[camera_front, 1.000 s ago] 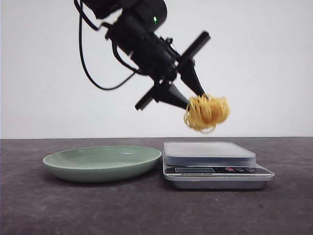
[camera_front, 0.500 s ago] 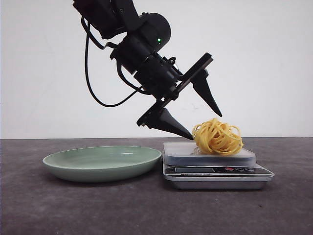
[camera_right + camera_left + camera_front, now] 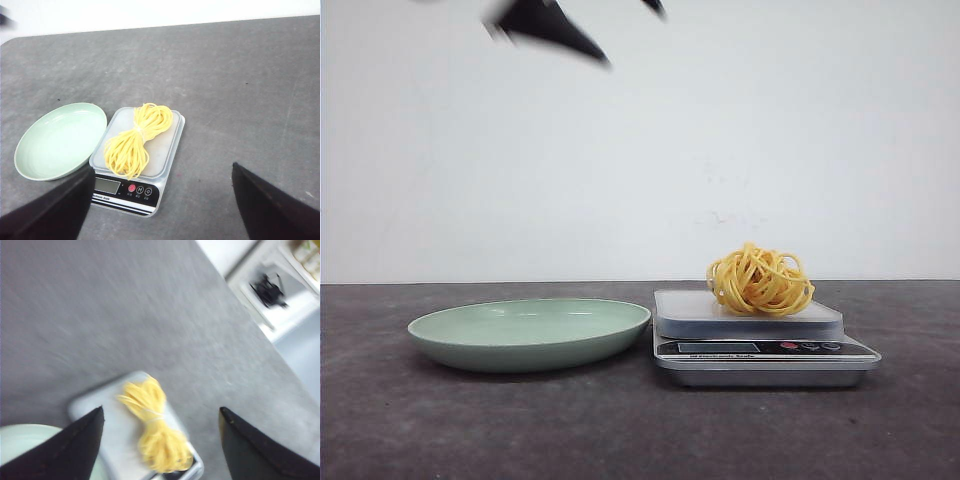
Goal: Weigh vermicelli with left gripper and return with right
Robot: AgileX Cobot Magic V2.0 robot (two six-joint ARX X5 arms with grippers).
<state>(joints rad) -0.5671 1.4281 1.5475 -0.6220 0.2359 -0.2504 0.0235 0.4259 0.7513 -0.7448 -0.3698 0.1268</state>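
The vermicelli (image 3: 761,281), a small nest of yellow strands, rests on the platform of the silver kitchen scale (image 3: 760,345); it shows too in the left wrist view (image 3: 152,427) and the right wrist view (image 3: 135,140). My left gripper (image 3: 620,30) is open and high above the table, only its black fingertips showing at the top of the front view, up and left of the scale. In its own view the left gripper (image 3: 160,415) stands wide with nothing between the fingers. My right gripper (image 3: 162,172) is open and empty, well above the scale.
A pale green shallow plate (image 3: 530,333) sits empty just left of the scale, almost touching it, also visible in the right wrist view (image 3: 55,142). Everything stands on a dark grey tabletop (image 3: 640,430) before a white wall.
My left gripper let go of the vermicelli onto the scale, then rose sharply up and left, nearly out of the front view. The vermicelli now lies still on the platform.
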